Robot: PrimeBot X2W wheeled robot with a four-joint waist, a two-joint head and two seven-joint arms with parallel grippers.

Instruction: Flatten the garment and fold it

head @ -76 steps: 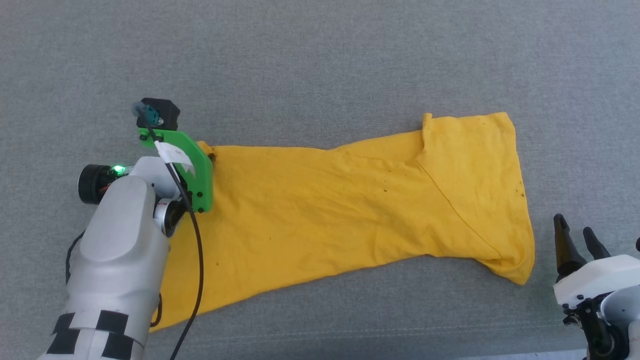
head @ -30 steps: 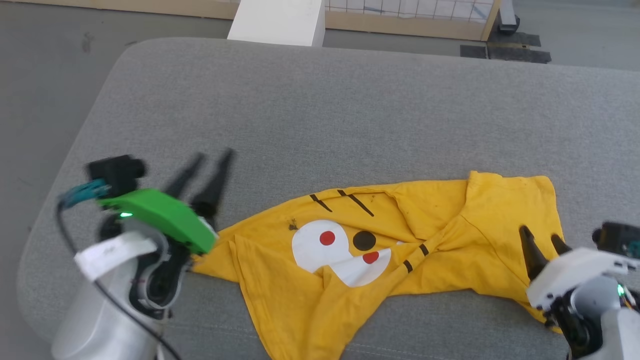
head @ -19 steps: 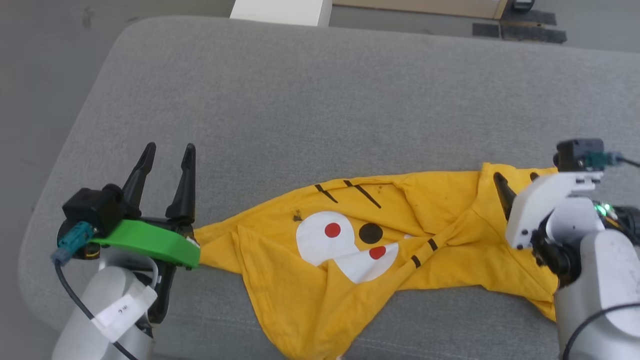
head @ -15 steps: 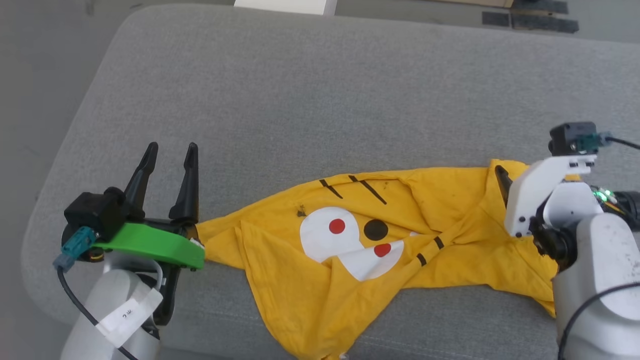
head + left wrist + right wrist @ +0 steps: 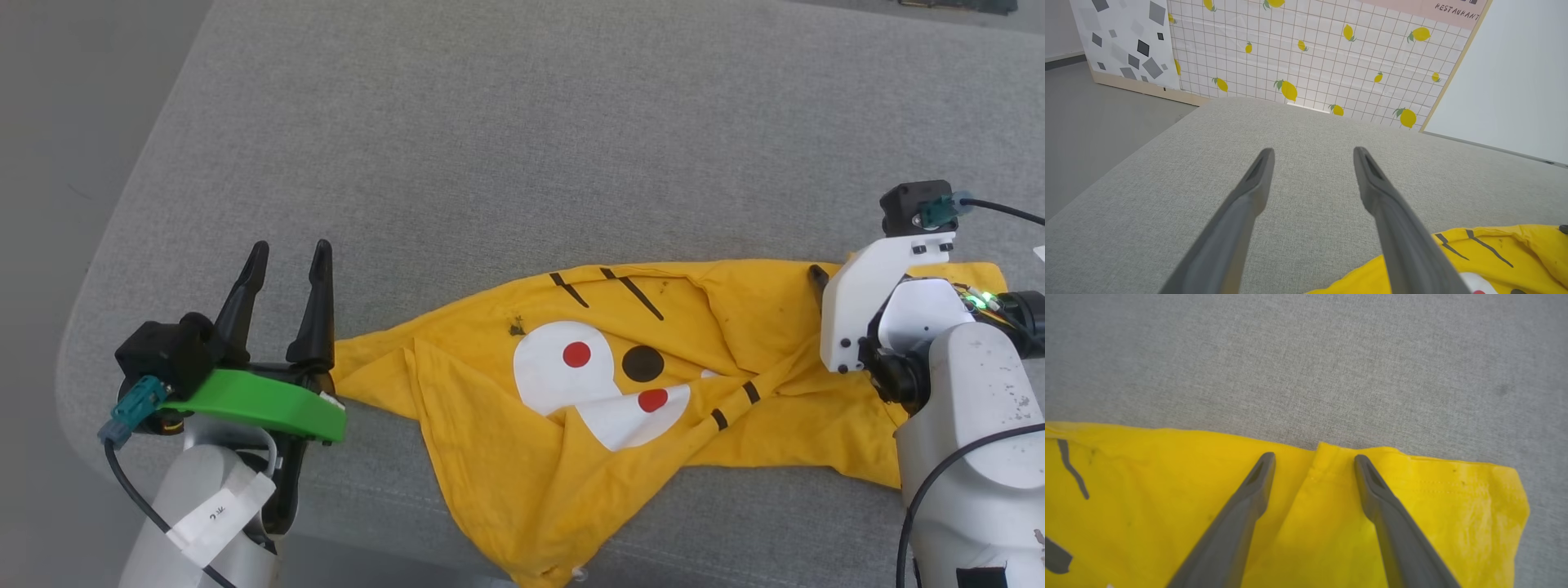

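The garment [image 5: 490,457], a bright yellow T-shirt, lies crumpled and twisted on the grey cushion [image 5: 522,122], with its cartoon face print [image 5: 604,392] facing up. My left gripper [image 5: 291,247] stands open just off the shirt's left tip, holding nothing; between its fingers there is bare cushion [image 5: 1313,150], with the garment [image 5: 1494,261] at the lower right. My right gripper [image 5: 1314,456] hovers open over the garment's [image 5: 1167,490] far right edge, straddling a fold. One dark finger [image 5: 816,282] shows beside its white mount.
The cushion's rounded left edge [image 5: 122,245] drops to grey floor [image 5: 49,163]. Bare cushion stretches beyond the shirt. A lemon-print wall panel [image 5: 1290,49] and a white board [image 5: 1515,81] stand behind the far end.
The head camera has tilted down, so the whole picture shifted. My right arm moved from the lower right to hang over the shirt's right end. The left gripper stayed open by the left tip.
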